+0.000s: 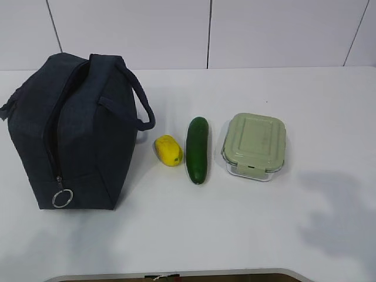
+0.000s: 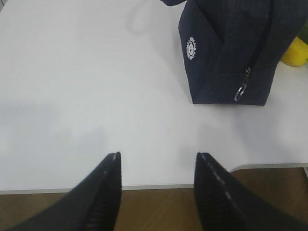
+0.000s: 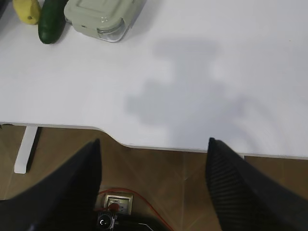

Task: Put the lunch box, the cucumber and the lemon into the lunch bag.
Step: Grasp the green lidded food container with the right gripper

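Note:
The dark navy lunch bag [image 1: 73, 132] stands on the white table at the left with its zipper open and a silver ring pull [image 1: 62, 198] at the front. It also shows in the left wrist view [image 2: 231, 53]. To its right lie the yellow lemon [image 1: 168, 150], the dark green cucumber [image 1: 197, 150] and the lunch box [image 1: 254, 145] with its sage-green lid. The right wrist view shows the lemon [image 3: 26, 10], cucumber [image 3: 52, 20] and lunch box [image 3: 103, 17] at top left. My left gripper [image 2: 158, 159] and right gripper [image 3: 154, 144] are open and empty over the table's front edge. Neither shows in the exterior view.
The table's front edge has a curved cut-out [image 3: 120, 142]. Below it are a brown floor, a white table leg [image 3: 26, 149] and a socket with a red cable [image 3: 115, 204]. A white panelled wall [image 1: 205, 32] stands behind the table.

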Controlling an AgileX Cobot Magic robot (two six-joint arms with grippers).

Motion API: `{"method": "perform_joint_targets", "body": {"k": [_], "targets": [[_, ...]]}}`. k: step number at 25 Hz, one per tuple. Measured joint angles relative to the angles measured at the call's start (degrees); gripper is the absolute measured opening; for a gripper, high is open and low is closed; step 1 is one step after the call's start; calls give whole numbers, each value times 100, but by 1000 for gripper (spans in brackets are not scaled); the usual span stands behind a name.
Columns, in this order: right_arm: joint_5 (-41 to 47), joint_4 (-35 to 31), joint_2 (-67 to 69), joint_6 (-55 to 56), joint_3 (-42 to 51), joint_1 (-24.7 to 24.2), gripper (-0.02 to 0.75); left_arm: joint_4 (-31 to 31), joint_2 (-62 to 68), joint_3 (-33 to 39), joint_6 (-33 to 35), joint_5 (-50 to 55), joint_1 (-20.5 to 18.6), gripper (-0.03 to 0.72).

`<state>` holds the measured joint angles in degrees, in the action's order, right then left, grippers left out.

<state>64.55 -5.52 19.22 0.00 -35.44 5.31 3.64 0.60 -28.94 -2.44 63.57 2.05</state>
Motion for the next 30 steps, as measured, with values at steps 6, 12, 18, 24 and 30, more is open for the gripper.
{"method": "perform_joint_targets", "body": {"k": [6,12,18,24,30], "targets": [[-393,-159,1087,149,-212,0,533,75,0,0,0,0,0,318],[-709,-858,2151,196,-244,0,533,126,0,0,0,0,0,307],[-1128,-2060,2963,-473,-244,0,533,126,0,0,0,0,0,305],[-1339,-2976,3586,-1348,-471,0,533,126,0,0,0,0,0,305],[-1339,-3394,4193,-1870,-933,0,533,134,0,0,0,0,0,305]]}}
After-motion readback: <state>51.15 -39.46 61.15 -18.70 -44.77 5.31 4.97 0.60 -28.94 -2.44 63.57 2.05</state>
